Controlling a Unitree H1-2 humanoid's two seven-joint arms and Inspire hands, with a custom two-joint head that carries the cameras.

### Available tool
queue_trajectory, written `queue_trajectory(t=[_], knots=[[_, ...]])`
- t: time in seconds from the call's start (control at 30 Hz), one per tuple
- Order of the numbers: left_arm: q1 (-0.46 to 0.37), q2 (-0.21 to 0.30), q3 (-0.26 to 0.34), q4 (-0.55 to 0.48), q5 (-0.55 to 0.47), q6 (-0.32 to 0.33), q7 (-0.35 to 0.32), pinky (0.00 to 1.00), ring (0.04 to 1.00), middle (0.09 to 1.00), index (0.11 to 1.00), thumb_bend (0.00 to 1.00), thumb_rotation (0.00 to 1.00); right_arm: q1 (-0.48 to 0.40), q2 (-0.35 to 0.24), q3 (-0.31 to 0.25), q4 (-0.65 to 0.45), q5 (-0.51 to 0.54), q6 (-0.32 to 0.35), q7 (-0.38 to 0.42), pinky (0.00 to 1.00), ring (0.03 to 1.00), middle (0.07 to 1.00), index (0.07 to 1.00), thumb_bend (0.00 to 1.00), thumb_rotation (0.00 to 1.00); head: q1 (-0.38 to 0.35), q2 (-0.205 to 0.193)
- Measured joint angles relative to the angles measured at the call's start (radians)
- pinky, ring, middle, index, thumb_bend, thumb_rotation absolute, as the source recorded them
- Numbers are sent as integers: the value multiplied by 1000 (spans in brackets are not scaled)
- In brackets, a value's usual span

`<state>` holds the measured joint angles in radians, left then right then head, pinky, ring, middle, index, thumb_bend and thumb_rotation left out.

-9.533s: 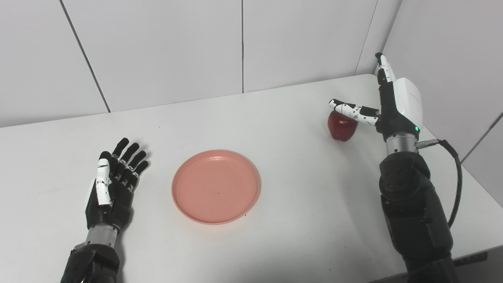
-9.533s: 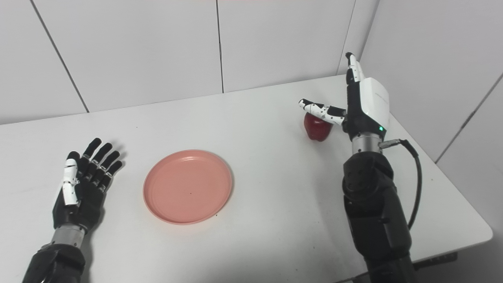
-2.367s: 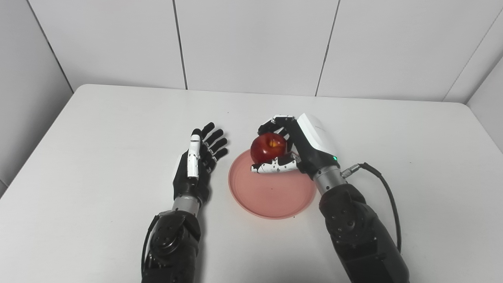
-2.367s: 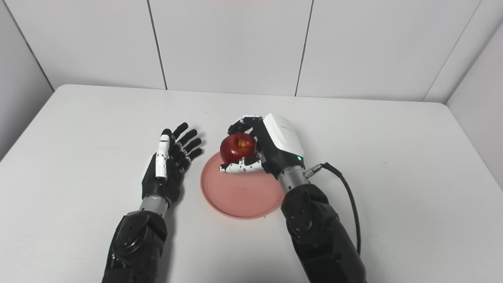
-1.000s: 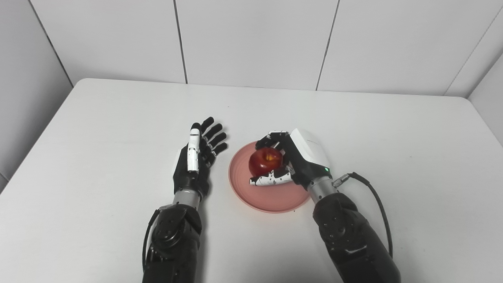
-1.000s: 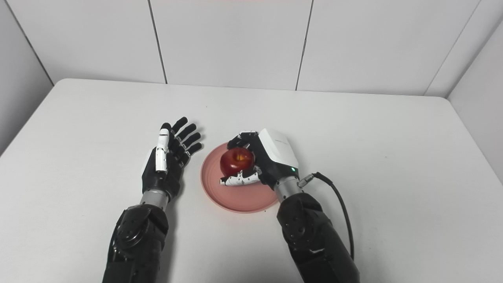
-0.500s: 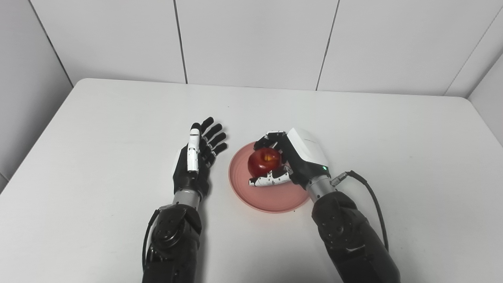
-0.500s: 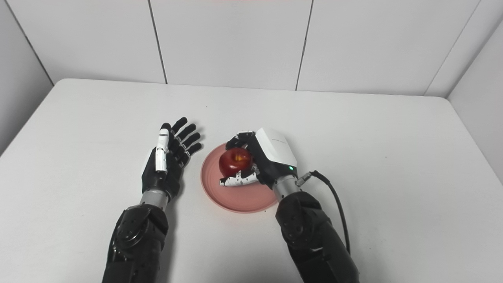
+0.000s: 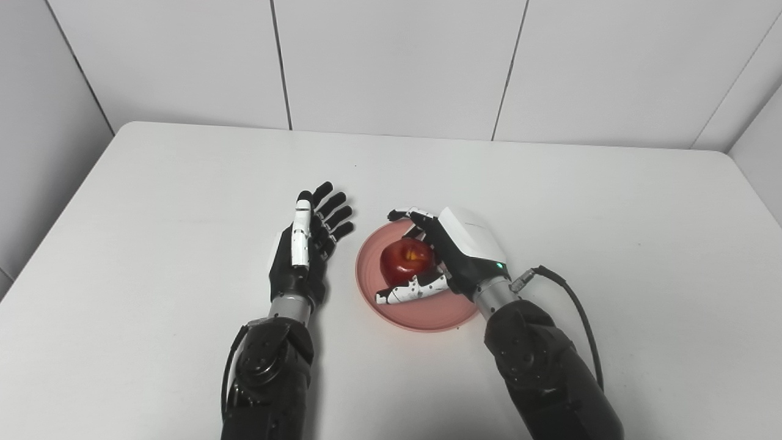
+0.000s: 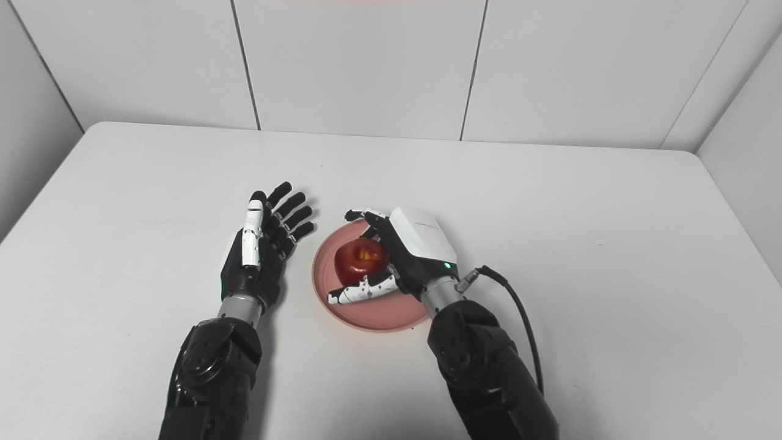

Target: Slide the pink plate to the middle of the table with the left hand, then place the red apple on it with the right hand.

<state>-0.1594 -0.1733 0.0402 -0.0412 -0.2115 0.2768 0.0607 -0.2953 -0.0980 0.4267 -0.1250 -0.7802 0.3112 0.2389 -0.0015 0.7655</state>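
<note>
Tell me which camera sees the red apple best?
The left eye view, barely: the red apple sits on the pink plate with its yellow top showing. The right eye view shows nearly the same, the right hand around it.

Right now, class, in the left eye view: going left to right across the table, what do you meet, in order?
left hand → red apple on the pink plate → right hand

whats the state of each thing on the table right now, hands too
Round pink plastic plate: flat on the white table, near its middle, holding the apple.
Shiny red apple: on the plate, stem hollow up.
Right hand: half closed, fingers curved around the apple.
Left hand: open, empty, beside the plate.
</note>
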Motion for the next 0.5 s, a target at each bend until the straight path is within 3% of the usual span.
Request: queue_trajectory(t=[0.03, 0.17, 0.5], knots=[[0, 0, 0, 0, 0, 0, 0, 802, 816, 832, 828, 402, 1000, 0, -1, 0, 0, 0, 0, 7, 538, 659, 740, 803, 1000, 470, 2, 0], [0, 0, 0, 0, 0, 0, 0, 799, 815, 830, 827, 401, 1000, 0, -3, -1, -5, 0, -1, 17, 664, 777, 810, 830, 1000, 513, 0, 0], [0, 0, 0, 0, 0, 0, 0, 805, 817, 831, 827, 406, 1000, 1, -22, -16, -38, 0, -1, 27, 817, 854, 876, 908, 1000, 630, -8, -2]])
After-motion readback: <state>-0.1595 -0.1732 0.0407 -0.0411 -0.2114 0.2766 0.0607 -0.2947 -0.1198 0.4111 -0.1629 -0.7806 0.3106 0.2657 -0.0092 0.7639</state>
